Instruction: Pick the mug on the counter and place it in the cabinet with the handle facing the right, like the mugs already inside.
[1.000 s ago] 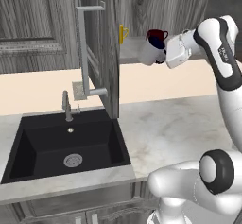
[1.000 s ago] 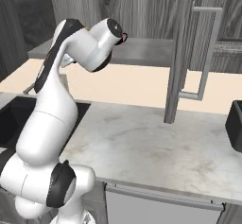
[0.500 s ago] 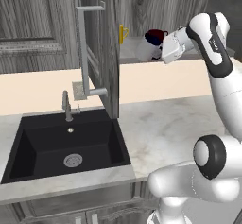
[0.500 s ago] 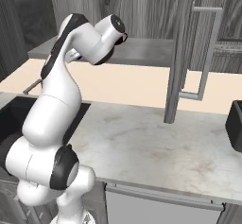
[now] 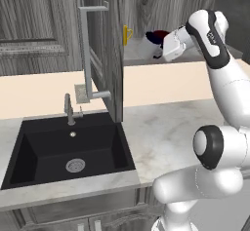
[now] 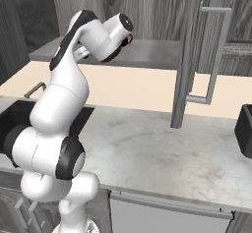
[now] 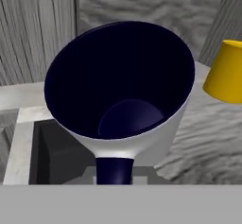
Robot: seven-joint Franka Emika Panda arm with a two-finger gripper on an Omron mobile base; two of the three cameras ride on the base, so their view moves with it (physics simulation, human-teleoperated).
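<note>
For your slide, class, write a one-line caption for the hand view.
White mug with dark navy interior carried over the grey cabinet shelf, slim yellow mug standing beside it.

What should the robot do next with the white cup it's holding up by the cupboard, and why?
Probably ease the white mug down onto the cabinet shelf. The pincer is shut on it, it's already up at the open cabinet, and the yellow mug stands just beside it.
</note>
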